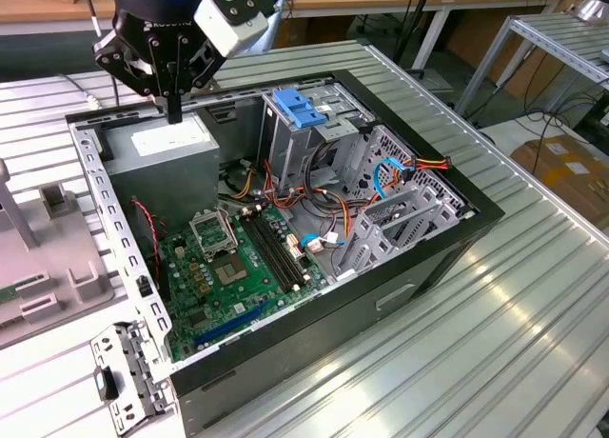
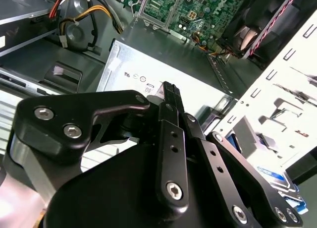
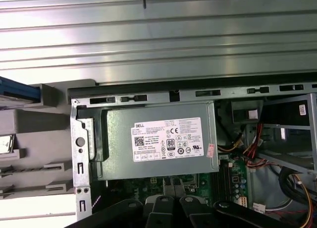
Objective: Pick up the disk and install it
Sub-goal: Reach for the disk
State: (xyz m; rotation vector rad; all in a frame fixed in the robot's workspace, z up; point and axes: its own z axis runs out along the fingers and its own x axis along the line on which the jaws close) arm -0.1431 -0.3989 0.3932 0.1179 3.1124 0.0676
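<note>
The gripper (image 1: 175, 112) hangs point-down over the power supply (image 1: 162, 143), its 2 fingers pressed together with nothing between them; in the second wrist view the closed tips (image 2: 171, 89) stand over the supply's grey top. The supply sits in a corner of the open case (image 1: 285, 348), beside the board (image 1: 228, 267) and near the cage (image 1: 304, 124) with its blue cap. The disk (image 3: 17, 91) lies outside the case, beyond its wall, on a grey rack (image 3: 49, 119); the first wrist view shows its blue-railed edge, well apart from the gripper
</note>
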